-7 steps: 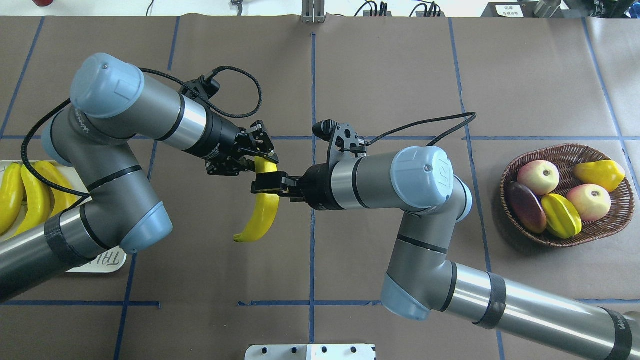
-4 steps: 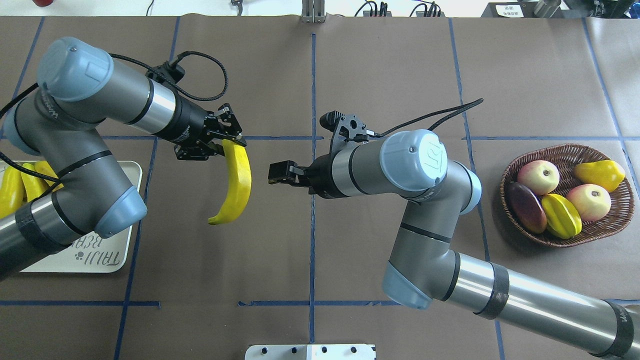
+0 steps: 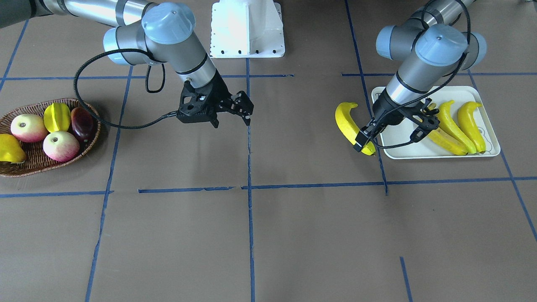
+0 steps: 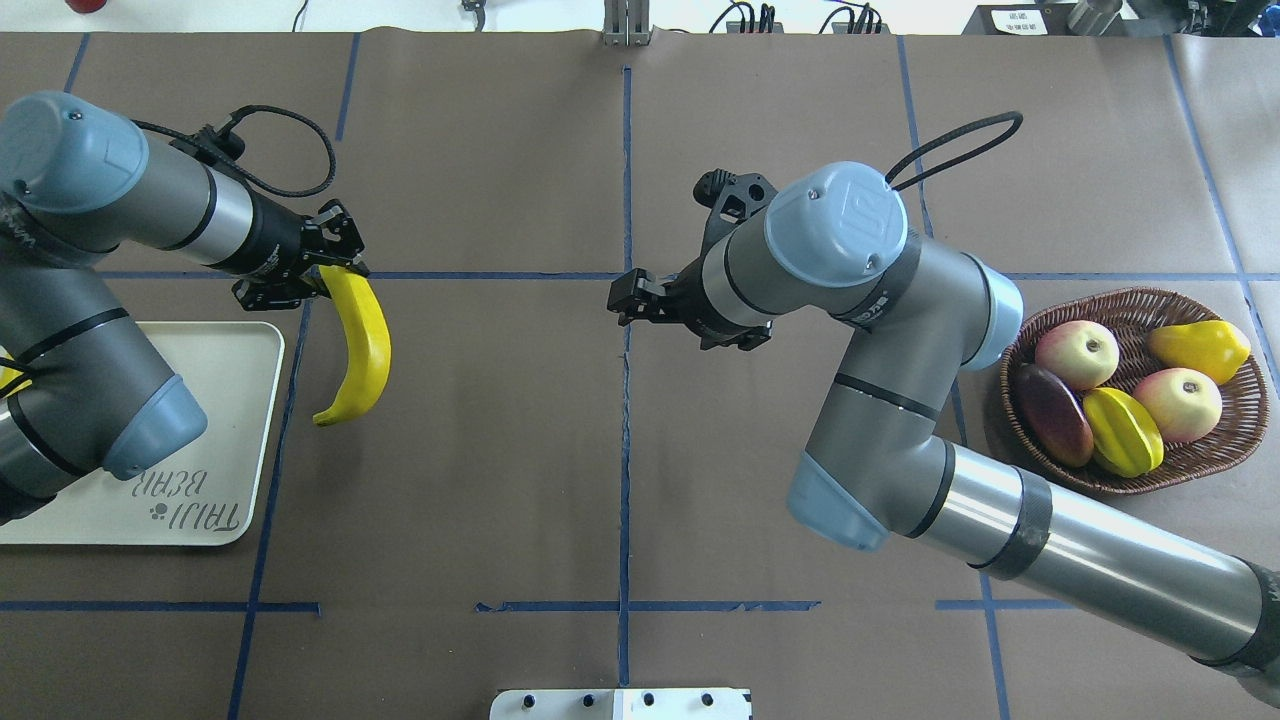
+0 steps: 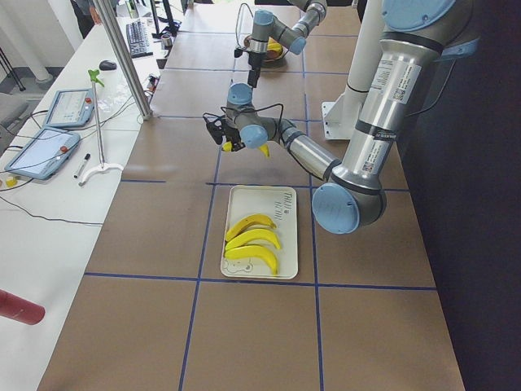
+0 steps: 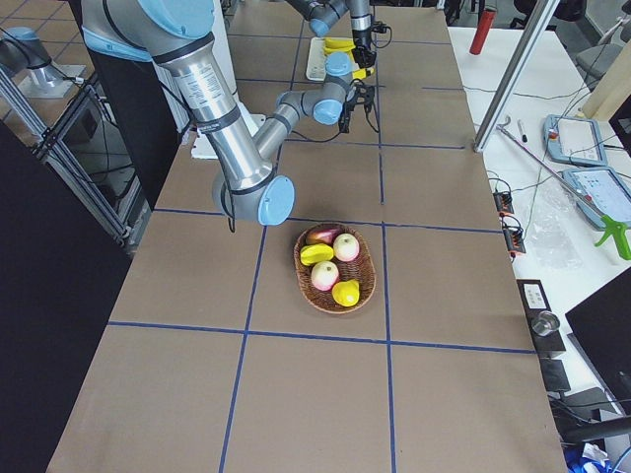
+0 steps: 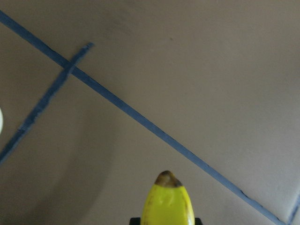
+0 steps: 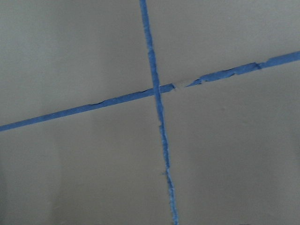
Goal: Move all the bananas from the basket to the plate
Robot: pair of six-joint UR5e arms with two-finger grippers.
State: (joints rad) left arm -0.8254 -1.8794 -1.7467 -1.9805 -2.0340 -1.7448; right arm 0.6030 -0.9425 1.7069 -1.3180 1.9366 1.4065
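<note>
Step in hand: carrying the last banana [image 4: 362,345] to the plate [image 4: 225,440]. Left gripper [image 4: 330,275] pinches one end of it, and it hangs just beside the plate's rim. Next: shift over the plate, lower beside the three bananas [image 3: 455,126] there, release. Right gripper [image 3: 245,110] empty, fingers apparently parted. Basket [image 3: 29,167]: apples [image 3: 61,146], starfruit [image 3: 58,117], other fruit; no bananas.

We see the left arm [image 4: 80,350] and right arm [image 4: 880,400]: grey tubes, polished silver bands, pale-blue joint caps. A black left gripper [image 4: 325,280] and black right gripper [image 4: 618,300] tip them, braided black cables [image 4: 955,133] loop off the wrists, and the white base [image 3: 246,29] carries a row of dark bolts.
</note>
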